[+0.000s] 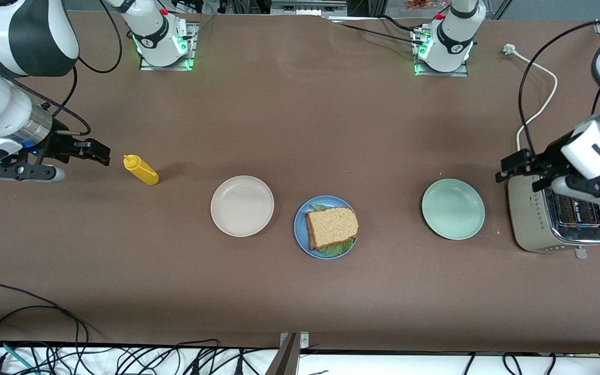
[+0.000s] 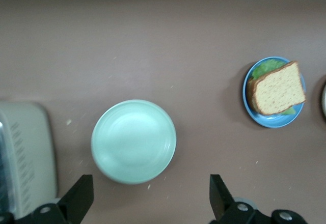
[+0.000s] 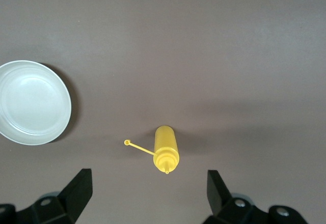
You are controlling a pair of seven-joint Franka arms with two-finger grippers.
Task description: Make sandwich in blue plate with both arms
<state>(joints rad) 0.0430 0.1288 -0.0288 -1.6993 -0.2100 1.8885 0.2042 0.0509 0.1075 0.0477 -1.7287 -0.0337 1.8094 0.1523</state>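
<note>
Brown bread tops the sandwich [image 1: 332,227] on the blue plate [image 1: 301,229], mid-bench; left gripper [image 1: 513,169] and right gripper [image 1: 93,151], fingers wide and empty, hang well apart from it, the left one nearer.

Your sandwich [image 1: 332,227] lies assembled on the blue plate [image 1: 300,229], lettuce poking out beneath the top slice. The plate sits mid-counter, between two other plates.

sandwich [image 1: 332,227] on the plate [image 1: 301,229], which sits between 2 other plates [image 1: 242,205] [image 1: 453,209].
</note>
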